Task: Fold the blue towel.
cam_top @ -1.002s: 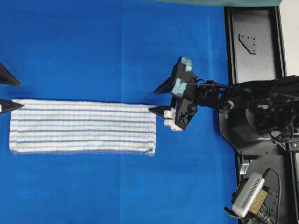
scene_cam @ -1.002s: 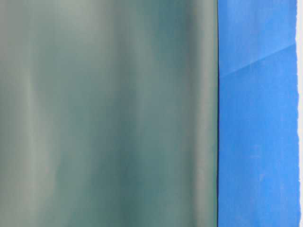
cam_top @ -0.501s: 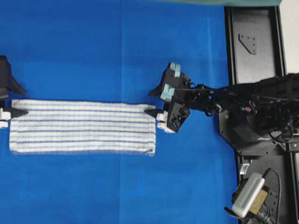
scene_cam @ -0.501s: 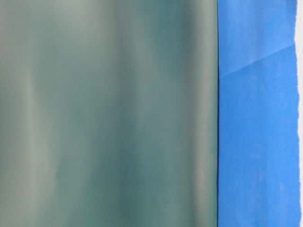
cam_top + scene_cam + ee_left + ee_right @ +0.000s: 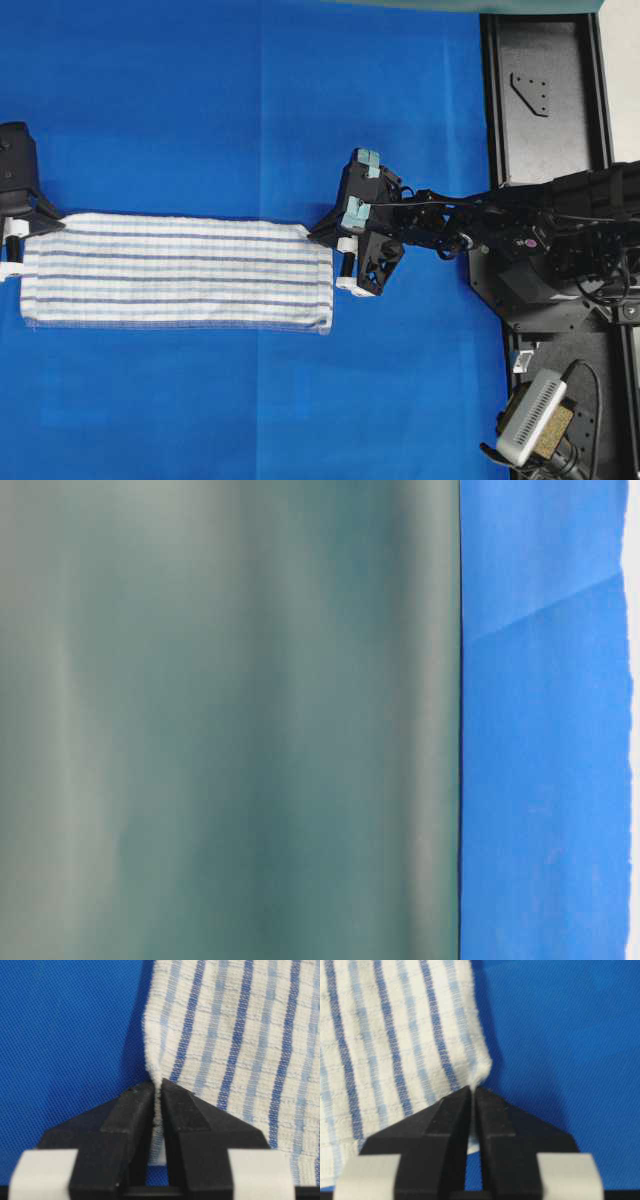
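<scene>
Striped blue towel (image 5: 178, 272) lying flat on blue table covering (image 5: 250, 110); left gripper (image 5: 157, 1091) and right gripper (image 5: 472, 1091) each pinching an upper corner, jaws clamped.

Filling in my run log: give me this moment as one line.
stage: grasp | left gripper: shut on blue towel far-left corner | right gripper: shut on far-right corner | towel: flat on blue table covering, unlifted
</scene>
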`<state>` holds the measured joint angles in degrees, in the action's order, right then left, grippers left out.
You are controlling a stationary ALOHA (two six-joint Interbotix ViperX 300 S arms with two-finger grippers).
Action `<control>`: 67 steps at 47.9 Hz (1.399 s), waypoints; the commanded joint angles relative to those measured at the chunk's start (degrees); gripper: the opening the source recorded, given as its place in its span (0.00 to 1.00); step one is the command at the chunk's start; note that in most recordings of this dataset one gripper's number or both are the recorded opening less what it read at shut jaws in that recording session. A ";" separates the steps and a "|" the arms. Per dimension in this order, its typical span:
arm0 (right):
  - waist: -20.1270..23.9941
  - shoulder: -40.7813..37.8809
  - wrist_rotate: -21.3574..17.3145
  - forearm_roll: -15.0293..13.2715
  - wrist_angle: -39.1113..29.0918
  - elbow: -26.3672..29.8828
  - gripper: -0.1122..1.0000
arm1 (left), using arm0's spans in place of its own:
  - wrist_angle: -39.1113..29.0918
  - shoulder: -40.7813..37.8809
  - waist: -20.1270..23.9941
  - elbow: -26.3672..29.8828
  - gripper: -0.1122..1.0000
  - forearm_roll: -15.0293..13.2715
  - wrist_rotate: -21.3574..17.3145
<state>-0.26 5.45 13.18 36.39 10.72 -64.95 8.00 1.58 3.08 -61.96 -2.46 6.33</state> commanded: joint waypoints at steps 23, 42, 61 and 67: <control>-0.09 13.71 0.18 -0.26 -5.19 0.70 0.23 | -12.57 12.04 -1.14 2.64 0.13 -0.18 0.26; -0.09 26.63 0.26 -1.85 -15.56 3.43 0.23 | -16.08 24.52 -6.94 7.21 0.13 -0.26 2.29; -6.86 24.35 0.18 -4.75 -16.17 6.59 0.23 | -15.47 25.05 -10.81 7.91 0.13 -0.26 11.07; -13.36 21.62 0.26 -6.68 -16.00 8.96 0.23 | -12.39 23.82 -12.66 8.53 0.13 -0.26 12.74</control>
<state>-10.20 28.21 13.36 30.85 -5.89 -58.62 -6.68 25.75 -8.44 -55.20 -2.72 18.54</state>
